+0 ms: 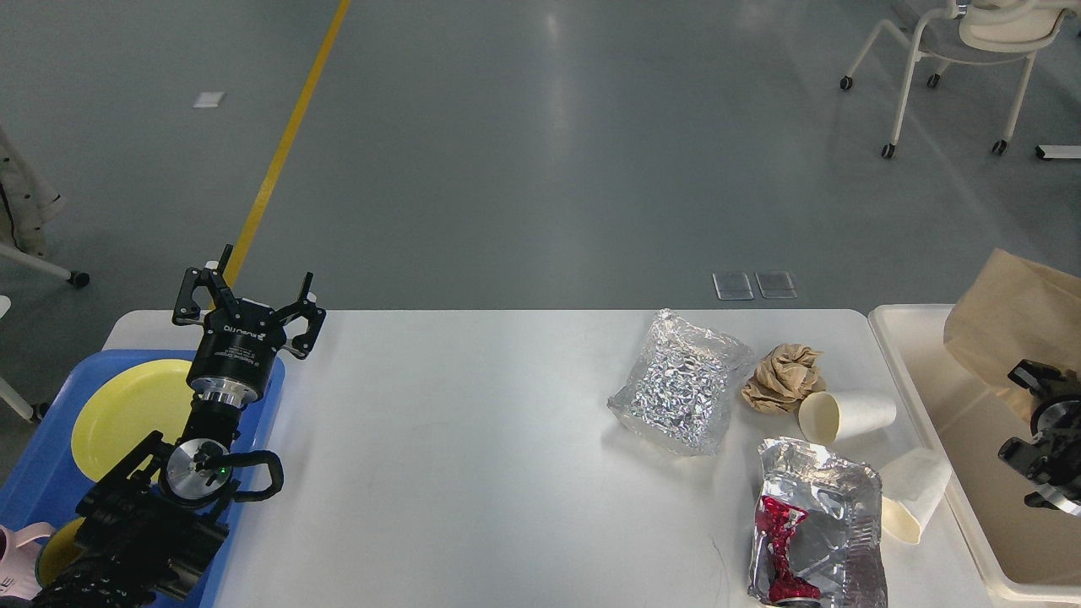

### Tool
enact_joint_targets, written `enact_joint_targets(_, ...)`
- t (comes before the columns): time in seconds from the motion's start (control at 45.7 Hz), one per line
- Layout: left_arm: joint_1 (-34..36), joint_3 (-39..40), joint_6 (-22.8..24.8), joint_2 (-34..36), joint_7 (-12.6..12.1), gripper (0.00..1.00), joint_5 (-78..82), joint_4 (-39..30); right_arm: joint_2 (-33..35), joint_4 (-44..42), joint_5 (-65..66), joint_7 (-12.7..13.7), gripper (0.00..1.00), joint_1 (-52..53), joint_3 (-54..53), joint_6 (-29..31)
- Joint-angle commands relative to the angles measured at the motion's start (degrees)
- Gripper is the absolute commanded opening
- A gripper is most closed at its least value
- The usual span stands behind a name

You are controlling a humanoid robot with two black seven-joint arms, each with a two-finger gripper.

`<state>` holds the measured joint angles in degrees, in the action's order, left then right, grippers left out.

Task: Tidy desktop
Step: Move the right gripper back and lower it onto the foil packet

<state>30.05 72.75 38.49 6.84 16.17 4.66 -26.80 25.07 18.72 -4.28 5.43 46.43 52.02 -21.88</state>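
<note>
Head view. Large white rectangular worktop (473, 456) with rounded corners, smooth and matte, filling the lower middle of the frame.

Left end effector (250, 297): black, two-fingered, fingers spread wide, holding nothing, raised over the right edge of a blue plastic tray (34, 473) at the worktop's left end. The tray carries a round yellow plate (127, 414).

Right end effector (1040, 397): dark, seen at the right edge over a cream plastic bin (920, 397); its fingers cannot be told apart, so how far it is open cannot be told. A crumpled brown paper bag (1009, 325) lies against its upper side, over the bin; whether it is gripped cannot be told.

On the worktop's right part:
- crinkled silver foil pouch (682, 382);
- ball of crumpled brown paper (784, 377), just beside the pouch;
- white paper cup (849, 415) on its side, mouth to the left, touching the paper ball;
- second white paper cup (914, 505) on its side, near the bin;
- flattened silver foil wrapper with a crushed red can lying on it, at the near edge.
</note>
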Motion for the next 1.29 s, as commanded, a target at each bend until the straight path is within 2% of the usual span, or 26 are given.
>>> enact_joint_targets(0.0, 0.00, 0.03, 0.00, 0.01, 0.00, 0.97, 0.00, 0.00, -0.11, 0.00, 0.06, 0.02, 1.00, -1.35, -0.60, -0.01)
enact_joint_targets(0.328, 0.00, -0.06, 0.00, 0.01, 0.00, 0.97, 0.00, 0.00, -0.02, -0.08, 0.06, 0.28, 1.00, -0.21, -0.16, 0.60)
enact_joint_targets(0.503, 0.00, -0.06, 0.00, -0.07, 0.00, 0.97, 0.00, 0.00, 0.06, 0.35, 0.85, 1.42, 1.00, 9.62, -0.16, 4.11)
enact_joint_targets(0.591, 0.00, -0.06, 0.00, 0.01, 0.00, 0.97, 0.00, 0.00, 0.77, 1.06, 1.02, 1.42, 1.00, 18.05, -0.16, 10.78)
enact_joint_targets(0.788, 0.00, -0.06, 0.00, -0.07, 0.00, 0.97, 0.00, 0.00, 2.88, 6.41, 1.02, 1.25, 1.00, 41.69, -0.60, 38.02)
enact_joint_targets(0.897, 0.00, -0.06, 0.00, -0.07, 0.00, 0.97, 0.00, 0.00, 1.91, 13.26, 1.02, 1.25, 1.00, 52.34, -0.69, 48.84)
enact_joint_targets(0.985, 0.00, -0.06, 0.00, 0.01, 0.00, 0.97, 0.00, 0.00, 0.15, 24.41, 0.85, 1.25, 1.00, 60.60, -0.69, 53.86)
enact_joint_targets(1.094, 0.00, -0.06, 0.00, -0.07, 0.00, 0.97, 0.00, 0.00, -1.16, 40.49, 0.76, 1.34, 1.00, 70.53, 0.28, 55.45)
enact_joint_targets(1.27, 0.00, -0.06, 0.00, -0.07, 0.00, 0.97, 0.00, 0.00, -8.89, 63.62, 0.76, 1.60, 1.00, 83.81, 0.89, 55.80)
